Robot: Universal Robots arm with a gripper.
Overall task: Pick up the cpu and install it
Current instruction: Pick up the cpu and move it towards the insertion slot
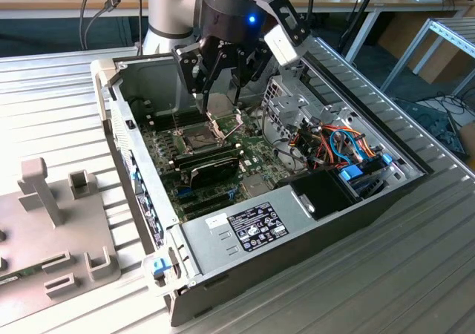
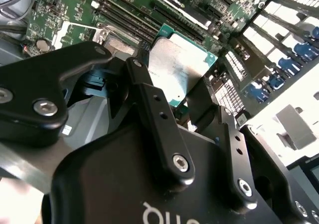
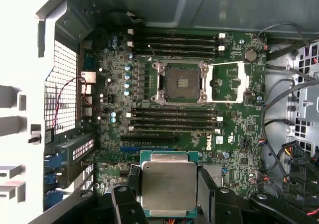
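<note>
– Above the board (image 3: 239, 149), what state is the gripper (image 1: 220, 96)?
– Closed on the cpu (image 3: 168, 186), one finger at each edge. It hangs clear of the open socket (image 3: 182, 80) at mid-board.

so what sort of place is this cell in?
Probably a robotics lab or workshop. An open desktop computer case lies on a slatted metal table, wooden workbenches with trailing cables stand behind, and the pincer holds the cpu over the motherboard.
</note>
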